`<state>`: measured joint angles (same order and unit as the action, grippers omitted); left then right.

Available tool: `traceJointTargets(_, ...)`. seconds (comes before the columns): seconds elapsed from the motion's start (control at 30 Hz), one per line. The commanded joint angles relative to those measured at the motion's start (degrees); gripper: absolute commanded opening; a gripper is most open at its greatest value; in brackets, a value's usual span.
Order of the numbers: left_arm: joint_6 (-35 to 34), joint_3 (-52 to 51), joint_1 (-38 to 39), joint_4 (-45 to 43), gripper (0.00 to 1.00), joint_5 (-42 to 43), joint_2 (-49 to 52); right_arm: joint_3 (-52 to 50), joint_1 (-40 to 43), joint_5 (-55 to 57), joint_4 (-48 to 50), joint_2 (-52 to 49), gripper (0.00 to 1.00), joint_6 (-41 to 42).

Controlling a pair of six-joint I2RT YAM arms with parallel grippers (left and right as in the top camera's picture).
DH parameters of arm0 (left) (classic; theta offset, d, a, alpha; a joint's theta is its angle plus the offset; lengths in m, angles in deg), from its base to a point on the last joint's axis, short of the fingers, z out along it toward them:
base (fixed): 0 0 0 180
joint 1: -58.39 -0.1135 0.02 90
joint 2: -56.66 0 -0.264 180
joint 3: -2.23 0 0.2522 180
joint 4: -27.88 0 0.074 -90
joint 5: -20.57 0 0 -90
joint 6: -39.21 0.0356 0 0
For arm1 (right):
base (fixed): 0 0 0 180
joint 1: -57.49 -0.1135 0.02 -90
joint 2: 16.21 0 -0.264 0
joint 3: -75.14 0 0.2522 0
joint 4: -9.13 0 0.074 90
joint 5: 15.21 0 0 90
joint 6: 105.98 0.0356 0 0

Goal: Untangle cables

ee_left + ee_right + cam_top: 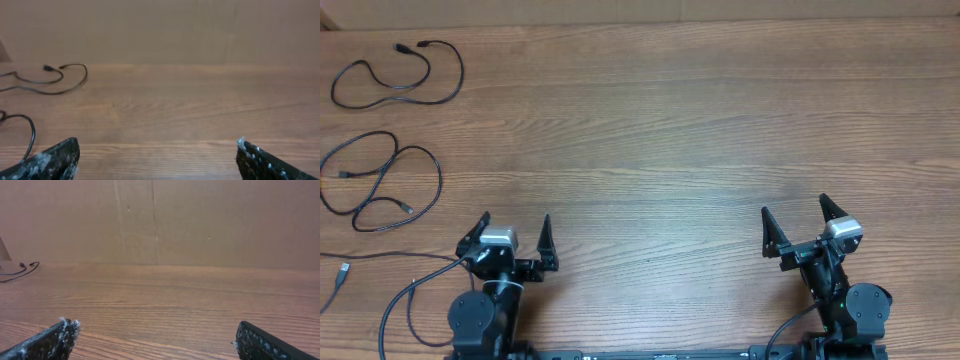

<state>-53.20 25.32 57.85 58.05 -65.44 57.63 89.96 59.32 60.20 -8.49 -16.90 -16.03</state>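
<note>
- Currently cables (382, 185) are lying loose, ahead-left of the left jaws (the nearer pair).
- Left and right jaws are gaping apart, empty.

- Far cable (459, 72): thin, black, one open loop, well ahead-left of left gripper (515, 218).
- Middle cable (440, 182): crossed figure-eight, nearer, leftward.
- Third cable (342, 272): apparently cropped at the edge.

Overhead: straight down on table (670, 150). Wrist views: low, close, facing back wall (225, 220), sharing table.
</note>
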Motion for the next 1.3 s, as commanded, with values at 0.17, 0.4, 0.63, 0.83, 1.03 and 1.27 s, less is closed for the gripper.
traceJointTargets(0.17, 1.18, -9.05, -0.57, -13.0, 0.99, -3.08, -0.79, -0.59, -0.22, 0.55, 0.35, 0.52, 1.0, -0.44)
traceJointTargets(0.4, 1.09, -9.05, 0.74, -13.18, 1.0, -9.16, -0.79, -0.59, -0.22, 0.57, 0.35, 0.52, 1.0, -0.44)
traceJointTargets(0.63, 0.98, -9.05, 2.27, -12.66, 1.0, -12.22, -0.79, -0.59, -0.22, 0.57, 0.35, 0.52, 1.0, -0.44)
traceJointTargets(0.83, 0.85, -9.05, 0.68, -12.39, 0.99, -10.12, -0.79, -0.59, -0.22, 0.55, 0.35, 0.52, 1.0, -0.44)
traceJointTargets(1.03, 0.5, -9.05, -0.11, -12.33, 1.0, -9.51, -0.79, -0.61, -0.22, 0.57, 0.37, 0.52, 1.0, -0.44)
traceJointTargets(1.27, 0.52, -9.05, -0.57, -12.39, 1.0, -9.4, -0.76, -0.59, -0.22, 0.57, 0.37, 0.52, 1.0, -0.44)
